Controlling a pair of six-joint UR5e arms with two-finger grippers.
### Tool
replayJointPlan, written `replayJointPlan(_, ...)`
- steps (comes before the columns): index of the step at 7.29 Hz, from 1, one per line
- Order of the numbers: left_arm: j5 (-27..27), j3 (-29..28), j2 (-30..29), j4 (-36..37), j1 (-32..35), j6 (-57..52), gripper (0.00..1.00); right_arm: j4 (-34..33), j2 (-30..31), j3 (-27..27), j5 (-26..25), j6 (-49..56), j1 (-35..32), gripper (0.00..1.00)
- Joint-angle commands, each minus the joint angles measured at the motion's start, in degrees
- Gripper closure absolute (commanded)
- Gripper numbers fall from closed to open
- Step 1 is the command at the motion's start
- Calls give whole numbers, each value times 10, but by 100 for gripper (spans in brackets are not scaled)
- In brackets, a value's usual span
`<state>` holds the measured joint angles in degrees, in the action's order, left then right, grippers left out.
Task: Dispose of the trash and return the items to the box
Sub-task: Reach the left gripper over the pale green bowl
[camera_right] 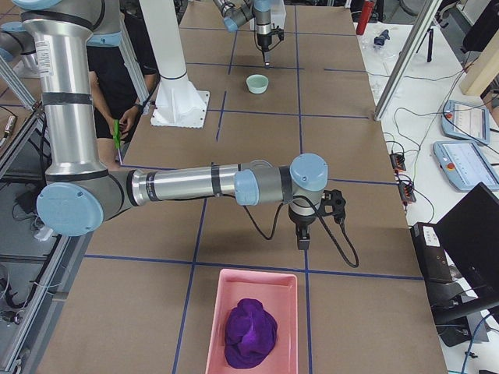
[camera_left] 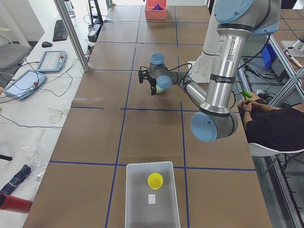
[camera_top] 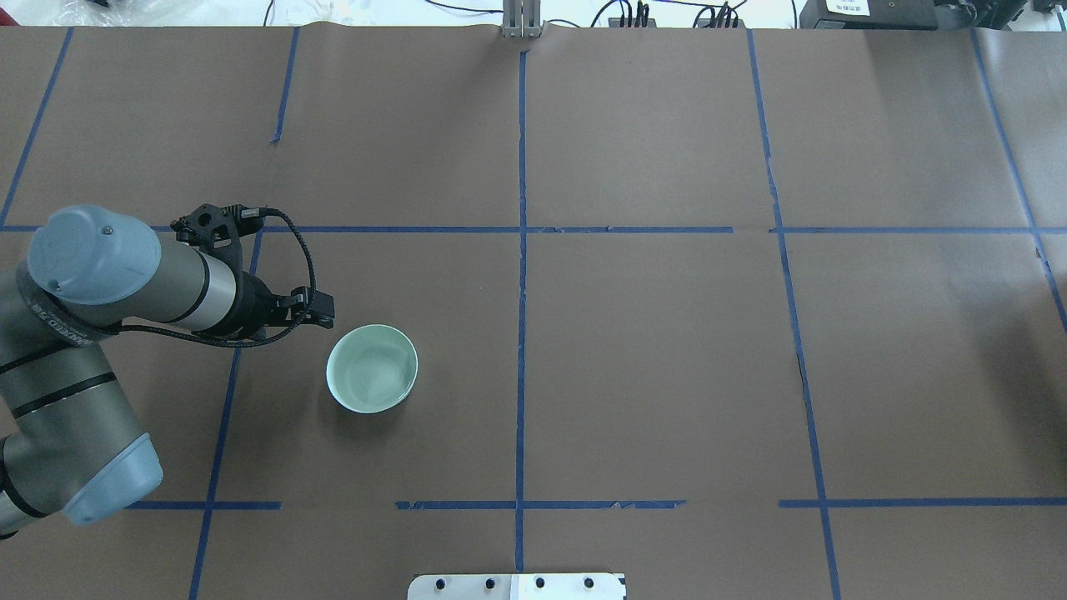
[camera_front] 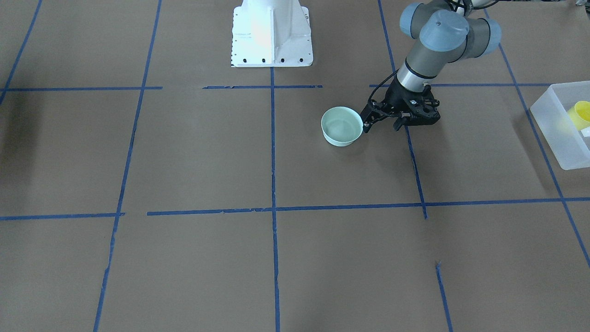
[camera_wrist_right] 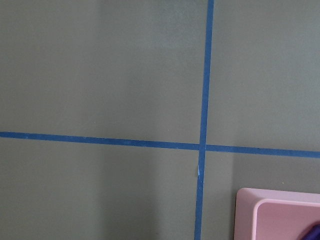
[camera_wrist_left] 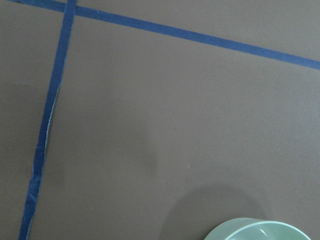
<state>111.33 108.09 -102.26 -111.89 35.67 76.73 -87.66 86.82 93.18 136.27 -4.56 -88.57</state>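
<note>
The pale mint-green bowl (camera_front: 341, 126) stands upright and empty on the brown table; it also shows in the overhead view (camera_top: 372, 368) and at the bottom edge of the left wrist view (camera_wrist_left: 260, 231). My left gripper (camera_front: 382, 125) hangs open and empty just beside the bowl, one fingertip close to its rim; in the overhead view it (camera_top: 321, 310) is up and left of the bowl. The yellow cup (camera_front: 581, 113) lies inside the frosted white box (camera_front: 560, 138) at the table's left end. My right gripper (camera_right: 303, 241) hovers near the other end; I cannot tell whether it is open.
A pink tray (camera_right: 253, 319) holding a purple crumpled thing stands at the table's right end, just past the right gripper; its corner shows in the right wrist view (camera_wrist_right: 280, 215). A small white piece (camera_left: 151, 198) lies in the box beside the cup. The robot's white base (camera_front: 272, 34) stands at mid table edge.
</note>
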Motion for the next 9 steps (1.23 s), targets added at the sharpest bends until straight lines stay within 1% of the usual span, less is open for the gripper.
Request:
replayJointPlan(1, -1, -2, -6, 0, -9, 0, 0, 18, 29, -10, 2, 0, -1, 0)
replayJointPlan(2, -2, -2, -7, 0, -19, 1, 0, 18, 50, -6, 2, 1, -1, 0)
replayJointPlan(4, -2, -9, -10, 0, -37, 1, 0, 19, 66, -5, 1, 5, -1, 0)
replayJointPlan(6, -2, -40, -30, 0, -39, 1, 0, 19, 70, 10, 1, 0, -1, 0)
replayJointPlan(7, -2, -49, -31, 0, -47, 1, 3, 19, 70, 15, 1, -1, -1, 0)
replayJointPlan(8, -2, -56, -34, -1, -53, 20, 12, 19, 70, 18, 1, -1, -1, 0)
replayJointPlan(9, -3, -62, -45, -1, -69, 44, 26, 19, 70, 18, 1, -1, -1, 0)
